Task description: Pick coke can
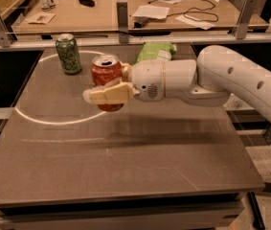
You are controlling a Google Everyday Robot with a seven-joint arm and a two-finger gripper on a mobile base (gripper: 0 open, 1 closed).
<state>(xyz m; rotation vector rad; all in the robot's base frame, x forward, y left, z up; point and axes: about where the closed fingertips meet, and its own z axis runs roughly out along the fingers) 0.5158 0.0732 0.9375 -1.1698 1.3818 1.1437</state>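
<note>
The red coke can (105,78) with a silver top is held upright in my gripper (107,93), clear above the dark table (125,166). The cream fingers (110,95) close around the can's lower half, and one crosses its front. My white arm (207,78) reaches in from the right. The can's shadow falls on the table below it.
A green patterned can (68,54) stands at the back left of the table, inside a white circle line (34,120). A green chip bag (154,51) lies behind my wrist, partly hidden. A wooden desk with papers and cables (125,8) sits beyond a rail.
</note>
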